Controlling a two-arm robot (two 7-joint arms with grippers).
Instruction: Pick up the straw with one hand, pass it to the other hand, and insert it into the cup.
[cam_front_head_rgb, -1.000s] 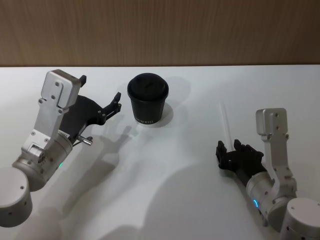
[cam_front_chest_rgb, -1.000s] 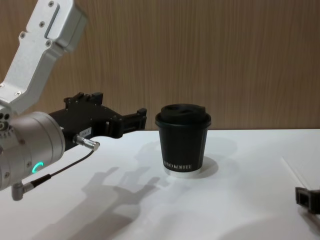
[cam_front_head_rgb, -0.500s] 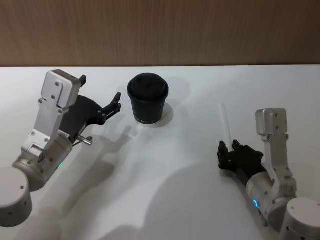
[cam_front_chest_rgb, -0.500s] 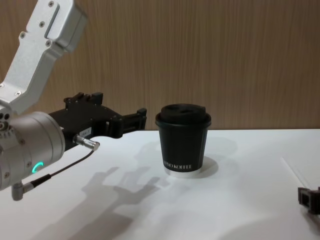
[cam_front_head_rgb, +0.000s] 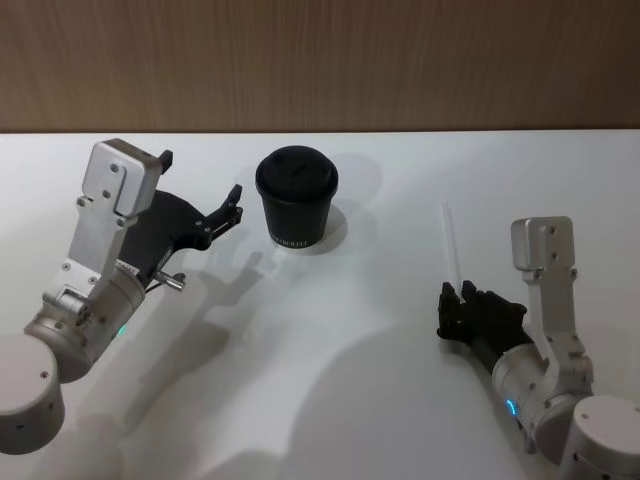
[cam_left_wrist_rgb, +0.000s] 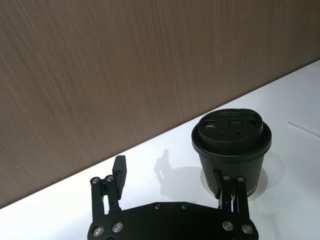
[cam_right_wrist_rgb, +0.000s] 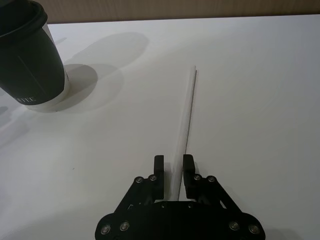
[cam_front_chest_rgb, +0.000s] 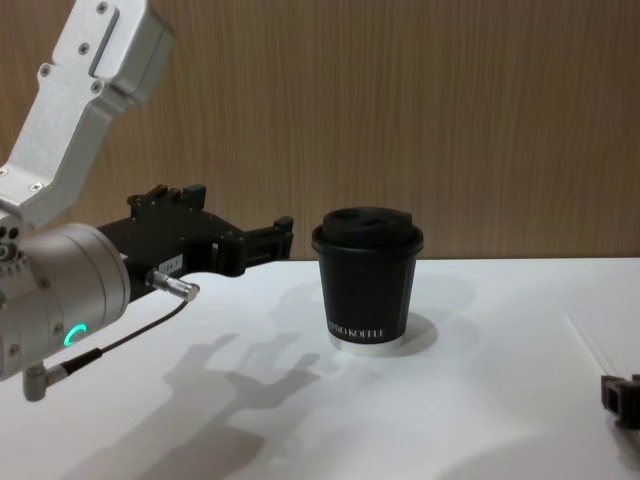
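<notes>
Straddling the one straw (cam_front_head_rgb: 451, 240), the right claw (cam_front_head_rgb: 456, 293) sits narrowly apart; the left claw (cam_front_head_rgb: 201, 177) gapes beside one cup (cam_front_head_rgb: 295, 205).

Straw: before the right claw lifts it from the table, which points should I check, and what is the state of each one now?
1. The straw lies flat on the table, with its near end at the right claw: ok.
2. The right claw holds the straw firmly: cannot tell.
3. The left claw is open beside the cup, ready to receive the straw: ok.
4. The cup stands upright with its lid on: ok.
5. The lid has a hole wide enough for the straw: cannot tell.
</notes>
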